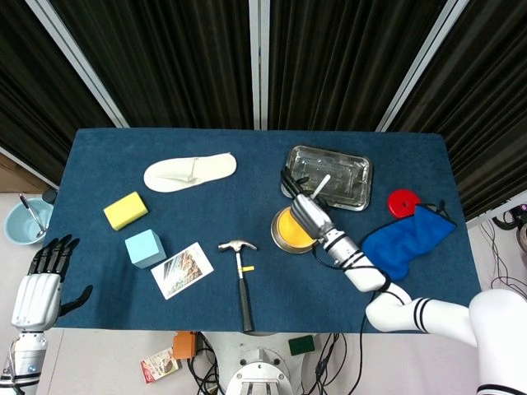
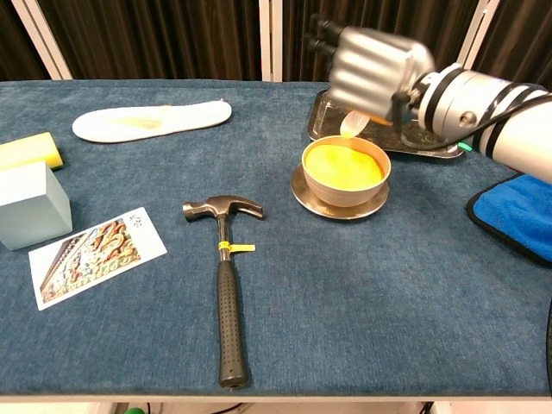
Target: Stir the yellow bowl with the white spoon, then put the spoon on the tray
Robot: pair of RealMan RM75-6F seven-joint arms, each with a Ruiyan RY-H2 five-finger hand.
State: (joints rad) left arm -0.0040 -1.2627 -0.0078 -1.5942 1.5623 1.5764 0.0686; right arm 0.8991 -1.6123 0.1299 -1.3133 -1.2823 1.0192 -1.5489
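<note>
Right hand [image 1: 303, 207] holds the white spoon [image 1: 320, 186], fingers [image 2: 323, 30] curled around the handle. Spoon is lifted clear of the yellow bowl [image 2: 345, 169]; in the chest view its pale bowl end hangs just above the bowl's far rim, tilted. From the head view the handle points up and away, over the near edge of the metal tray [image 1: 350, 169]. Hand sits between bowl and tray, above both.

Yellow bowl stands on a small metal saucer [image 2: 311, 204], just in front of the tray, on the blue table [image 2: 362, 293].

Left hand [image 1: 39, 285] hangs off the table's near-left corner, fingers spread, holding nothing.

Elsewhere on the table: hammer [image 2: 224, 272] lying handle toward the near edge, left of the bowl; photo card [image 2: 95, 255]; pale blue block [image 2: 30, 205]; yellow sponge [image 1: 125, 210]; white shoe insole [image 1: 189, 171] at the far left. Blue cloth [image 1: 403, 239] and red disc [image 1: 403, 202] right of the tray.
</note>
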